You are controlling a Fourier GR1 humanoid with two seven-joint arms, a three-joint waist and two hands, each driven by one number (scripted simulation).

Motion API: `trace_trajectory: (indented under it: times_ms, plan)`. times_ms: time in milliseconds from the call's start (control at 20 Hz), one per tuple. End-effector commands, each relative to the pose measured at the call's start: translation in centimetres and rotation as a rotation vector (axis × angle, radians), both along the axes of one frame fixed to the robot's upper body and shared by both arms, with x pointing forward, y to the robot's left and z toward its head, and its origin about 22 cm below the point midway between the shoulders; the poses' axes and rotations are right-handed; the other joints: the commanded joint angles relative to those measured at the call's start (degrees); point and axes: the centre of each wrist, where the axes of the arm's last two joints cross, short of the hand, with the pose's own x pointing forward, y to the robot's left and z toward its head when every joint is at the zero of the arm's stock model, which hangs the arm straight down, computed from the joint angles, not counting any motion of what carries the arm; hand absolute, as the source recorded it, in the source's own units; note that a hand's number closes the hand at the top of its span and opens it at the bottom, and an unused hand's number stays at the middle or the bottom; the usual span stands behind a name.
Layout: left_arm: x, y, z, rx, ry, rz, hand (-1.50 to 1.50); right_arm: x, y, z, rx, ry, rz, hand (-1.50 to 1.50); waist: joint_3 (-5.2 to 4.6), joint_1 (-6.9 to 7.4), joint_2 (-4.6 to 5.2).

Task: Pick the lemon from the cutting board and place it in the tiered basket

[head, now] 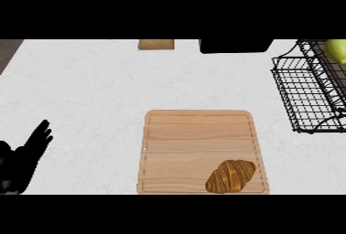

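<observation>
At the view's 8 o'clock, the left hand [25,157] rests open near the edge, fingers straight and pointing up toward 1 o'clock, holding nothing. The right hand is out of view.

On the white worktop [88,91], low of centre toward 6 o'clock, lies a wooden board [196,137]. No lemon is on it. Only a croissant [231,176] sits there, at the board's 5 o'clock corner, its long axis running from 7 to 1 o'clock.

At the top edge, near 12 o'clock, a small wooden block [156,44] and a black box [233,45] are cut off by the frame.

At 2 o'clock stands the black wire basket [304,98]. The lemon [337,51] shows yellow-green at the far right edge, in the basket's upper part, mostly cropped, so its long axis and pointing cannot be told.

Judging by its kind, a lemon is light, stiff and smooth-skinned, apt to roll; fingers and thumb would best close across its widest middle.
</observation>
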Motion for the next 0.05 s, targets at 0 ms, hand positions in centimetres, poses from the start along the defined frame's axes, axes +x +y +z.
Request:
trace_trajectory:
  times_ms: [0]
  plan:
    - [-0.36, -0.13, -0.79, -0.011, 0.005, 0.026, 0.0, -4.67, -3.68, -2.2, 0.091, -0.059, 0.078, -1.5, -0.03, -0.6, 0.0]
